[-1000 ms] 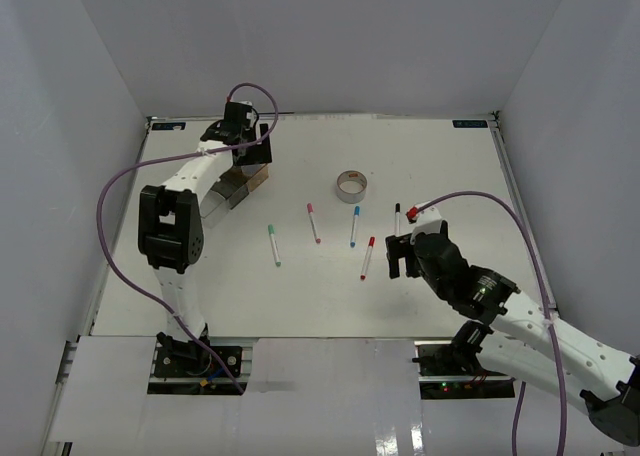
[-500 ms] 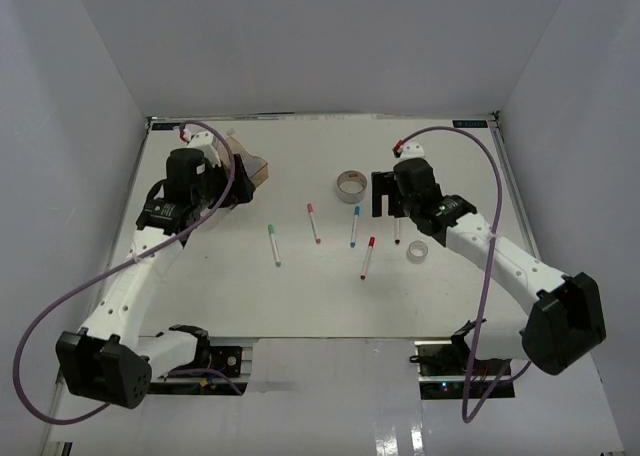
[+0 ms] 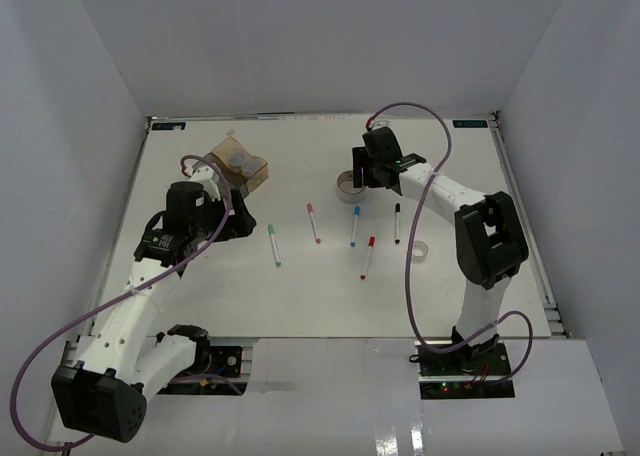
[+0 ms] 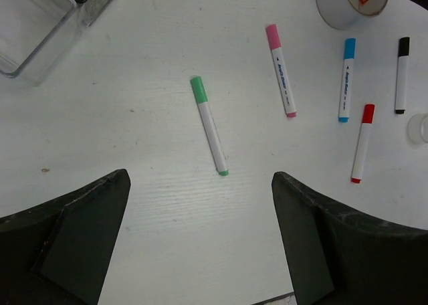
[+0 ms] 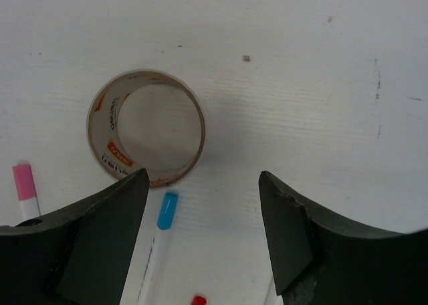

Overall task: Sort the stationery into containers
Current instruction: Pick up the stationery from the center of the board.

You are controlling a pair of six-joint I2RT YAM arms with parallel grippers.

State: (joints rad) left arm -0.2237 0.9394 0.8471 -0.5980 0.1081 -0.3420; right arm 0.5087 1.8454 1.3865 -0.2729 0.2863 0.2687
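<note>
Five white markers lie in a row mid-table: green cap point(image 3: 273, 244), pink point(image 3: 314, 222), blue point(image 3: 354, 226), red point(image 3: 368, 257), black point(image 3: 397, 222). The silvery tape ring point(image 3: 347, 186) stands behind them, and the small clear tape roll point(image 3: 419, 250) lies right of the red marker. The containers point(image 3: 240, 166), amber and clear boxes, sit at the back left. My left gripper point(image 3: 236, 226) is open and empty, left of the green marker point(image 4: 210, 126). My right gripper point(image 3: 360, 174) is open and empty, just above the tape ring point(image 5: 146, 128). I cannot make out the round tubs.
White walls close in the table on three sides. A clear box corner point(image 4: 33, 31) shows at the upper left of the left wrist view. The blue marker's cap point(image 5: 166, 210) lies right below the tape ring in the right wrist view.
My left arm has drawn back from the containers toward the markers. My right gripper has moved from the near side of the markers up to the tape ring, uncovering the clear tape roll.
</note>
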